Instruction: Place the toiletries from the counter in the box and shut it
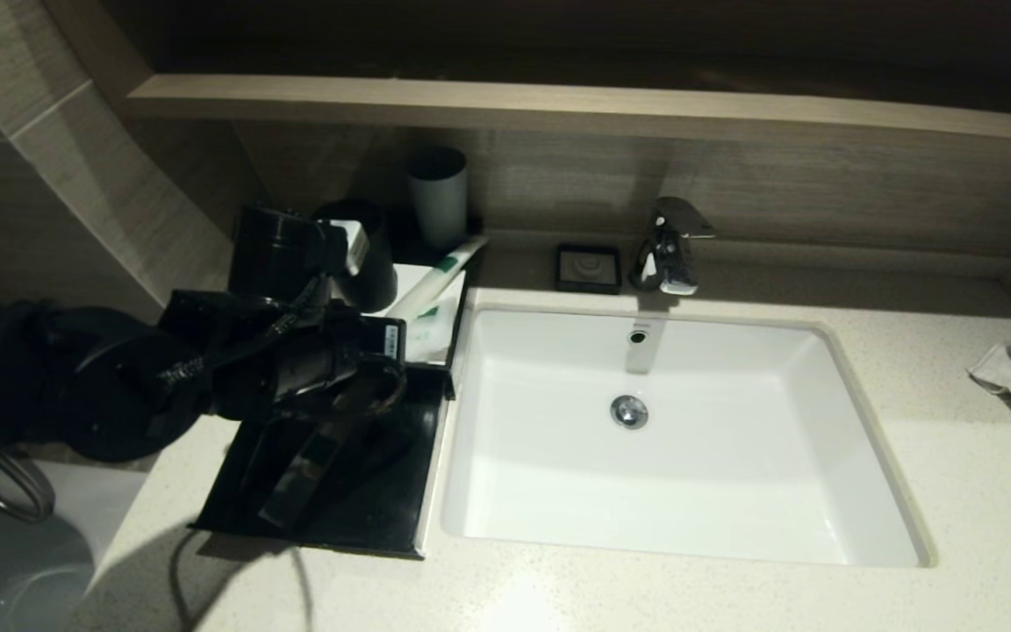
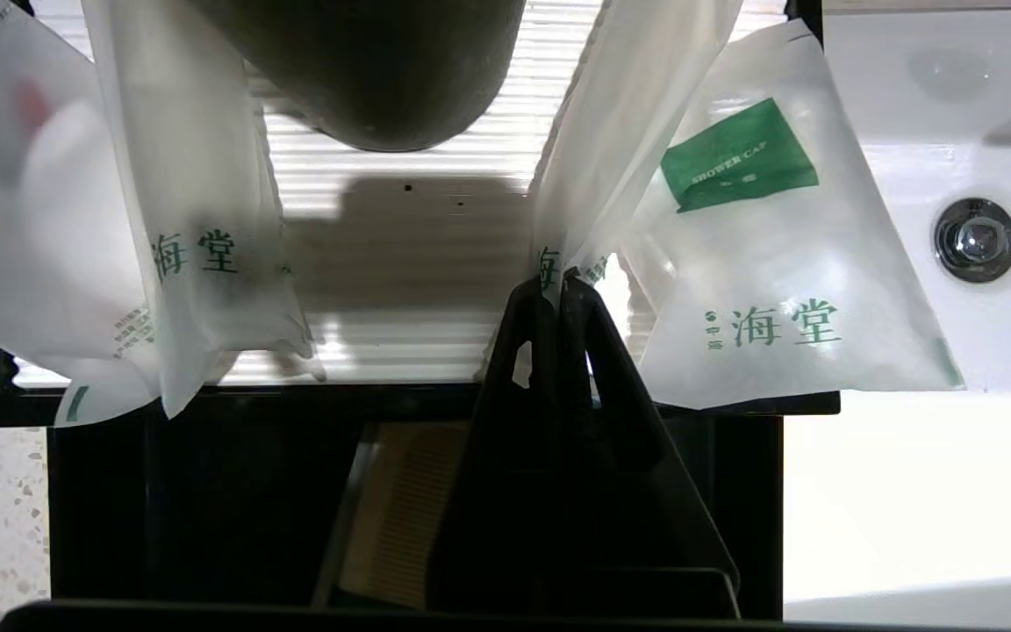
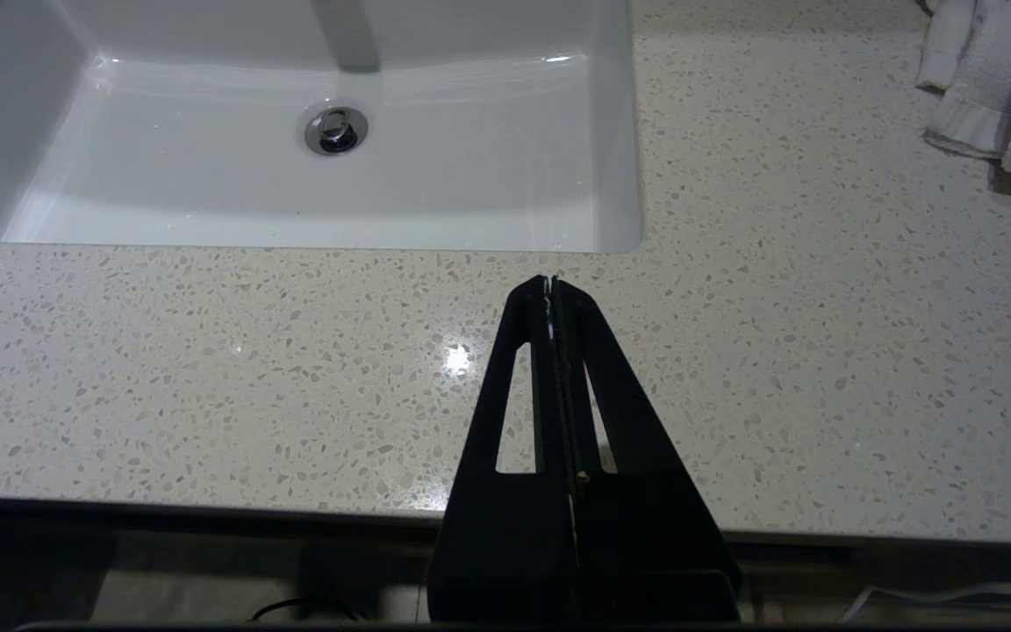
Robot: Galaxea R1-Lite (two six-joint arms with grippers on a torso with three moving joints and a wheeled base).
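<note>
Speckled counter (image 3: 777, 351) surrounds the white sink (image 1: 672, 439); beside it, over the black box (image 1: 365, 500), the left gripper (image 2: 558, 281) pinches a frosted toiletry packet (image 2: 611, 123), while the right gripper (image 3: 551, 285) hovers closed, empty.

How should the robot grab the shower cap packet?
Probably by its near bottom edge. The shower cap packet lies flat, and that edge sticks out over the box's black rim, so fingers could close above and below it. The left gripper is already shut on the neighbouring long packet.
</note>
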